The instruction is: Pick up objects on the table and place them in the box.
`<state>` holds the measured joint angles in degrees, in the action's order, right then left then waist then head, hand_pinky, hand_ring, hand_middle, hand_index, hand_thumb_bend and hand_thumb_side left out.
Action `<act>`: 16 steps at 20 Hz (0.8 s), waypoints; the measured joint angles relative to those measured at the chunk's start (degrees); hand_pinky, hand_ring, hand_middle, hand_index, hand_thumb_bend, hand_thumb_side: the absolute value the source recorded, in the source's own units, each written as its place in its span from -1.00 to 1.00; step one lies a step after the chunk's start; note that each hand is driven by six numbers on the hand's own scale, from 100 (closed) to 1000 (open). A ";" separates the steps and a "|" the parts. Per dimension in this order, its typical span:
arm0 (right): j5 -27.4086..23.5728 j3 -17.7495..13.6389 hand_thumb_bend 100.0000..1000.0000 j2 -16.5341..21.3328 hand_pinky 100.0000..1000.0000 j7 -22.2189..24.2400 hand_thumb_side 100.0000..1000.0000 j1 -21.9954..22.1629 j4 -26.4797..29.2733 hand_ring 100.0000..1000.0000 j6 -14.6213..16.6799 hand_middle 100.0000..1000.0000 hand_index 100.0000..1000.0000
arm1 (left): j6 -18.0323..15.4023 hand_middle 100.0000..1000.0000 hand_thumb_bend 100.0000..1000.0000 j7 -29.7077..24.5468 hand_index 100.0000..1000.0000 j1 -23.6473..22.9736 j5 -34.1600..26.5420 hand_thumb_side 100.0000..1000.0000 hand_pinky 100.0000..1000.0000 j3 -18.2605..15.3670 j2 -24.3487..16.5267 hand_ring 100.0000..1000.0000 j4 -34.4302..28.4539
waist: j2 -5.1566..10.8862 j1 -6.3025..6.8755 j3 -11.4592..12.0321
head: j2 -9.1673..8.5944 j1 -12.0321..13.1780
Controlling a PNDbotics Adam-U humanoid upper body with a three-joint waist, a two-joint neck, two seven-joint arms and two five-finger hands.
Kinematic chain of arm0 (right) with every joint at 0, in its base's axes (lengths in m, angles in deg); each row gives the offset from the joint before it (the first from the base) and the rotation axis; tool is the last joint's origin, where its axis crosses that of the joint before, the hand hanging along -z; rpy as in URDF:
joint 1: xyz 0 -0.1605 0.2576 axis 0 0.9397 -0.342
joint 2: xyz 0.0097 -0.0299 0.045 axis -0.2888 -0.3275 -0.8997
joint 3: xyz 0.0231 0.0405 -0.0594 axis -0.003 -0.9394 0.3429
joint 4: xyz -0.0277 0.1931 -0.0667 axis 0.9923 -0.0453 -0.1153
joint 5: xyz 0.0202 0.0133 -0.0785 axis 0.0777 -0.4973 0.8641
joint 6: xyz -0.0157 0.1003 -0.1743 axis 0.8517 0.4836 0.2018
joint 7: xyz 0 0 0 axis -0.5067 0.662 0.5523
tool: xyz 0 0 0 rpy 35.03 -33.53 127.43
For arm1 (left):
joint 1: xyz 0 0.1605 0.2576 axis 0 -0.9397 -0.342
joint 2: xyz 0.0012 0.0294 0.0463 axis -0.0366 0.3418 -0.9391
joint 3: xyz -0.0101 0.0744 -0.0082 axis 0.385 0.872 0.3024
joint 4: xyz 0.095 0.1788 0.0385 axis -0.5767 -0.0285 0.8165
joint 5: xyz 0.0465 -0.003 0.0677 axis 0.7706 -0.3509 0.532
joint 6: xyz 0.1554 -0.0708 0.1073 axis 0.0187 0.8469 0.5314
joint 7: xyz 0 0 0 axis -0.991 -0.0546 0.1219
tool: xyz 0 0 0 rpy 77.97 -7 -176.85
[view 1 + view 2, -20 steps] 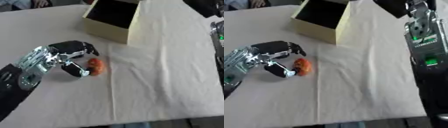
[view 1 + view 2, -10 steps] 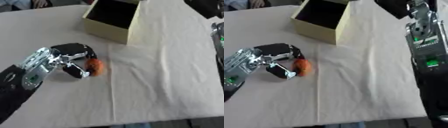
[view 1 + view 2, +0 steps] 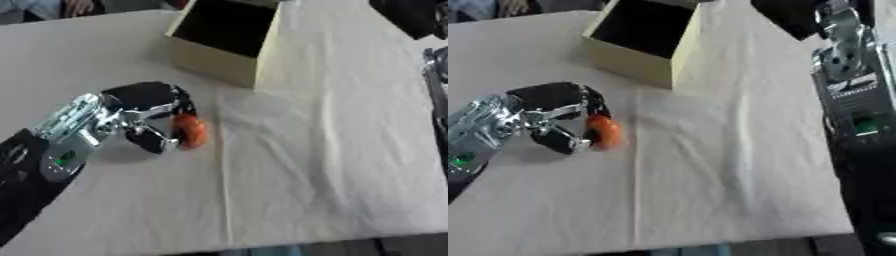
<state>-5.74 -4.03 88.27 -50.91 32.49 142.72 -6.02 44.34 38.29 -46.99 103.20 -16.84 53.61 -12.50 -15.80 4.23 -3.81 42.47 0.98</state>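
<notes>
Left hand (image 3: 140, 112): comes in from the lower left, fingers and thumb curled round the orange object (image 3: 190, 131) — it is pinched at the fingertips, low over the table.
Table (image 3: 332, 165): covered by a pale cloth, creased down the middle.
Right arm (image 3: 855, 105): runs along the right edge — its hand is partly out of sight.
Box (image 3: 223, 40): pale yellow, open, dark inside, well beyond the left hand at the far side.

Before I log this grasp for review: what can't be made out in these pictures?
- Orange object: blurred in both views, so its kind is unclear; left hand curls around it, covering part.
- Box floor: dark shadow in both views.
- Right hand: cut off by the top edge, right eye view.
</notes>
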 measured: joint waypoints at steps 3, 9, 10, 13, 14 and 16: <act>-0.01 -0.01 -1.00 0.00 0.61 -0.06 0.39 0.28 0.00 0.48 -0.06 0.07 0.55 | 0.95 0.19 -1.00 -0.05 0.39 0.00 -2.12 -0.82 -0.26 -0.73 -1.15 0.21 -3.22 | 0.24 0.01 0.16 | -0.01 -0.13; -0.01 -0.01 -1.00 0.00 0.61 -0.09 0.39 0.21 0.00 0.48 -0.07 0.08 0.55 | 3.23 0.17 -1.00 1.64 0.39 1.96 -4.71 -0.82 -0.33 -4.30 -4.62 0.12 -7.93 | 0.10 0.07 0.05 | -0.65 -0.24; -0.01 -0.01 -1.00 0.00 0.61 -0.09 0.39 -0.09 0.01 0.48 -0.07 0.07 0.55 | 3.48 0.16 -1.00 2.31 0.38 2.74 -4.83 -0.82 -0.35 -5.14 -5.26 0.10 -8.36 | -0.12 0.08 -0.14 | -0.81 -0.27; -0.01 0.01 -1.00 -0.01 0.61 -0.05 0.38 -0.71 0.02 0.48 -0.03 0.07 0.55 | 3.65 0.15 -1.00 4.67 0.38 5.64 -5.06 -0.81 -0.38 -7.75 -6.93 0.07 -8.54 | -0.80 0.28 -0.67 | -1.52 -0.39; -0.01 0.02 -1.00 -0.01 0.61 0.01 0.39 -0.85 0.02 0.48 0.03 0.07 0.55 | 3.43 0.14 -1.00 5.46 0.37 6.85 -5.21 -0.79 -0.40 -8.61 -7.31 0.05 -8.27 | -0.96 0.35 -0.93 | -1.77 -0.39; -0.01 0.03 -1.00 -0.02 0.61 0.06 0.38 -1.24 0.05 0.48 0.08 0.07 0.55 | 2.48 0.15 -1.00 6.84 0.37 9.42 -5.70 -0.79 -0.40 -10.05 -7.77 0.05 -6.82 | -1.27 0.60 -1.28 | -2.21 -0.35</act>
<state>-5.75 -4.00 88.25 -50.86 31.25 142.76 -5.94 46.82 45.13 -37.57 97.50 -26.90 45.84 -19.32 -17.06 4.83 -5.08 40.27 0.63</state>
